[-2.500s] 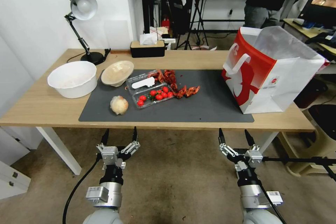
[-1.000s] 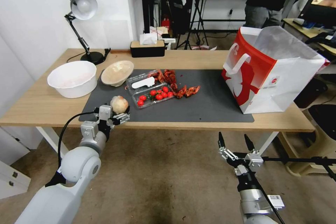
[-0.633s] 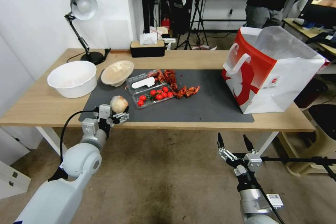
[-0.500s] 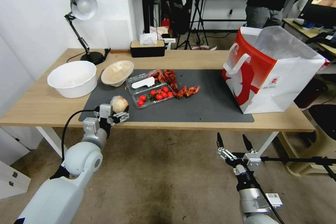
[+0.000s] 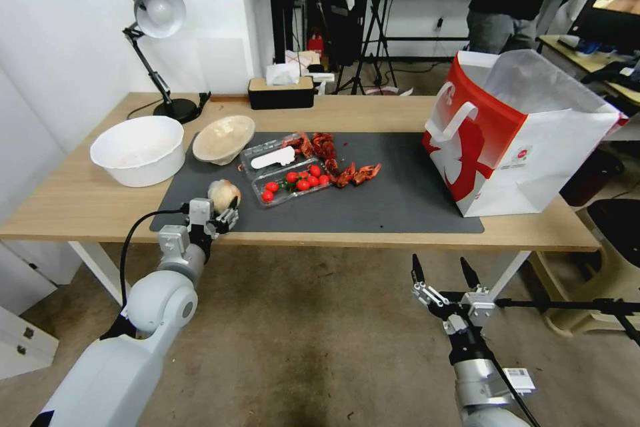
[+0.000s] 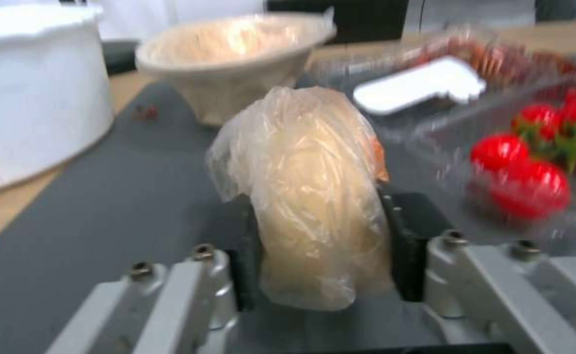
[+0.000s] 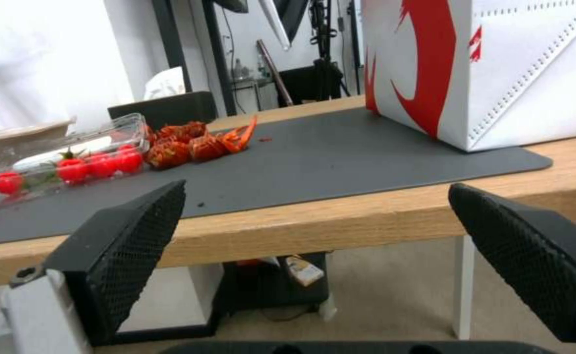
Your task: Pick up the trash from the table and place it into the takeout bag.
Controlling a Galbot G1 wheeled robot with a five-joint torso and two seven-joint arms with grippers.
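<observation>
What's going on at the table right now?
The left tool has its pads shut on the pale wrinkly ball at the near left edge of the dark mat. The takeout bag stands open at the table's right end. The right tool hangs open below the table's front edge, holding nothing. The beige bowl sits on the mat.

The wrinkly ball [image 6: 307, 196] is crinkled, glossy clear plastic film. The table [image 5: 80, 203] looks light wood (its mat [image 5: 400, 193] matt grey). The takeout bag [image 5: 533, 147] is smooth paper.
</observation>
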